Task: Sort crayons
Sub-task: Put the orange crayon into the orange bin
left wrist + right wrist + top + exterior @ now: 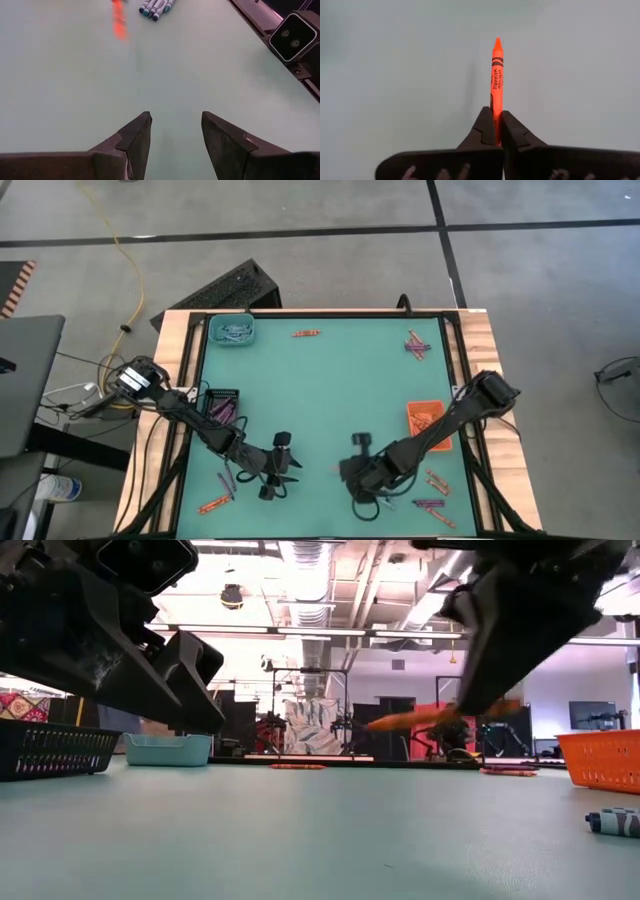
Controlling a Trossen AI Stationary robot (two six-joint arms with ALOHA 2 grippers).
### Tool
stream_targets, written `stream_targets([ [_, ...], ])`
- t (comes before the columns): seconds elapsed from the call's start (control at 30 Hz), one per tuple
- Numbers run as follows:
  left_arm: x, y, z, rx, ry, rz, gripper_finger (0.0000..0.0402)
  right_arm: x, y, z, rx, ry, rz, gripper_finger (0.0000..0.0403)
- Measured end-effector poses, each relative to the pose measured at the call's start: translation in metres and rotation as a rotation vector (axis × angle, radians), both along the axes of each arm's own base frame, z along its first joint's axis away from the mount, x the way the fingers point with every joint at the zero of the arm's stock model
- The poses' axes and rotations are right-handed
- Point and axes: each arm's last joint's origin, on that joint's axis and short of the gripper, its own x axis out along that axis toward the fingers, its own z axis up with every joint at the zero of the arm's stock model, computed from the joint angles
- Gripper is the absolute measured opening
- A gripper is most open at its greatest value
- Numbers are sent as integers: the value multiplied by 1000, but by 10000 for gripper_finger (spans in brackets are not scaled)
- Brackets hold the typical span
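My right gripper is shut on an orange crayon above the table's near middle. In the low view the crayon shows lifted off the green mat. My left gripper is open and empty just above the mat, left of the right gripper. Ahead of it lie a few blue-grey crayons. Other crayons lie loose on the mat at the far middle, far right, near left and near right. My right gripper pinches the orange crayon's rear end between its two fingers. The crayon runs along the fingers, its pointed tip sticking out ahead of them. It is lifted clear of the mat and lies nearly level in the low view.
A teal tray stands at the far left, a black tray at the left, an orange tray at the right. A blue-grey crayon lies near the low camera, which sits at the near edge.
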Motion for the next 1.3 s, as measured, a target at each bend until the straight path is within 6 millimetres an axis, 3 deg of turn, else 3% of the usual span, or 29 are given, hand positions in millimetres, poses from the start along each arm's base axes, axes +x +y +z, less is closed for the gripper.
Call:
stream_targets([
  [0.37, 0, 0, -1, 50, -8, -18, 165, -70, -28, 30, -186, 313, -453, 0],
  [0.53, 0, 0, -1, 69, -12, -28, 165, -94, -33, 54, -165, 264, -678, 0],
  [0.67, 0, 1, -1, 75, -12, -31, 165, -116, -38, 60, -123, 254, -818, 0],
  [0.97, -1, 1, -3, 88, 7, -32, 165, -149, -48, 31, -115, 340, -964, 0],
  [1.3, -1, 1, -3, 78, 11, -27, 165, -155, -61, -3, -22, 323, -1039, 6],
])
